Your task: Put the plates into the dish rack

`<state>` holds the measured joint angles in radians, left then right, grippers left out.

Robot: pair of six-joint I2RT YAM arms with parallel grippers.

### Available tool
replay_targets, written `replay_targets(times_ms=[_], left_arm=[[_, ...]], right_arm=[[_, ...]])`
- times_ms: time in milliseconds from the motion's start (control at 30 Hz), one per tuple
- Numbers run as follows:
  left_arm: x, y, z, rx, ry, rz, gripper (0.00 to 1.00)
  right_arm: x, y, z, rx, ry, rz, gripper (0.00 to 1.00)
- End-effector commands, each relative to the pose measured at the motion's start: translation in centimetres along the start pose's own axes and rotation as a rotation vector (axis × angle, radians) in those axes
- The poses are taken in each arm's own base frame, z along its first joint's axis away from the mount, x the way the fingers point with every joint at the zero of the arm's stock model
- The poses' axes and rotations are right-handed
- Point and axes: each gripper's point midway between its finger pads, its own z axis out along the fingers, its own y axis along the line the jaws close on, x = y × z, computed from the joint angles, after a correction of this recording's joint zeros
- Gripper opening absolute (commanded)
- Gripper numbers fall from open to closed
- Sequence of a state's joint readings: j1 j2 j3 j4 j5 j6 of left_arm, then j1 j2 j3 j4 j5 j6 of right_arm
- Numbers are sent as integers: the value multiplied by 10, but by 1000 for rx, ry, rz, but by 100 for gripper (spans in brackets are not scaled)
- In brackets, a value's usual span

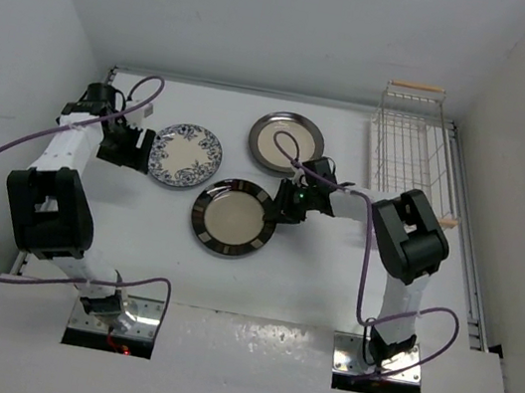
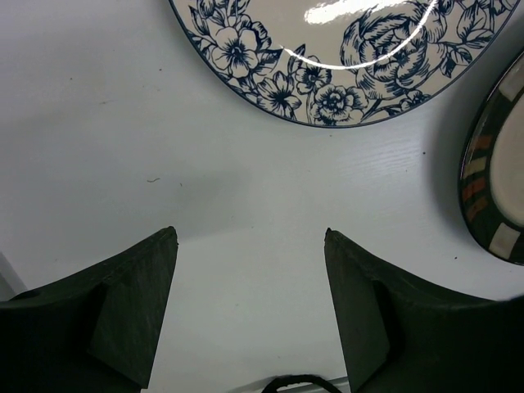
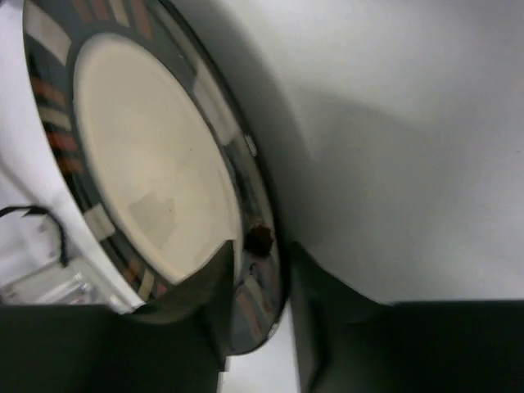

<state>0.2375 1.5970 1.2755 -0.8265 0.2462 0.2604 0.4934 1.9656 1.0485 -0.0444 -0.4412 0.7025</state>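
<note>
Three plates (image 1: 285, 143) lying left of rack (image 1: 410, 156). Right hand (image 3: 262, 270) pinching striped plate (image 1: 231, 217) rim; next likely needing lift, upright tilt rackward. Left hand (image 2: 250, 237) gaping, holding nothing.

The left arm (image 1: 47, 209) rose from its base at the near edge, folded at a bulky elbow and ran up the left side, with its wrist turned inward toward the middle. The left gripper (image 2: 250, 233) pointed downward, its two dark fingers (image 2: 131, 303) spread wide apart with nothing between them. The right arm (image 1: 407, 236) stood up from its own base, bent sharply at the elbow and stretched out leftward. The right gripper (image 3: 262, 278) was rolled onto its side, its jaws closed on the rim of the striped plate (image 3: 147, 164)
</note>
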Motion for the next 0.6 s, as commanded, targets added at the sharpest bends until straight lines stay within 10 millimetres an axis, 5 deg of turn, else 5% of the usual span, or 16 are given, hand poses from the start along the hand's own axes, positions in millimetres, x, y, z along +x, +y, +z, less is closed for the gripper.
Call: replay_targets(times_ms=[0, 100, 267, 367, 433, 500, 567], left_arm=[[-8, 3, -12, -14, -48, -17, 77], [-6, 6, -9, -15, -39, -28, 77], [-9, 7, -11, -18, -47, -25, 77], [-10, 10, -10, -28, -43, -26, 77], [-10, 10, -10, -28, -44, -26, 77], [-12, 11, -9, -28, -44, -26, 77], [-12, 12, -9, -37, -40, -26, 77]], right_arm=[[18, -4, 10, -96, 61, 58, 28], [16, -11, 5, -87, 62, 50, 0], [-20, 18, -47, -102, -43, -92, 0], [-52, 49, -109, -71, -173, -250, 0], [-100, 67, -172, -25, -386, -301, 0], [-133, 72, -234, 52, -547, -312, 0], [-159, 55, -281, 124, -656, -269, 0]])
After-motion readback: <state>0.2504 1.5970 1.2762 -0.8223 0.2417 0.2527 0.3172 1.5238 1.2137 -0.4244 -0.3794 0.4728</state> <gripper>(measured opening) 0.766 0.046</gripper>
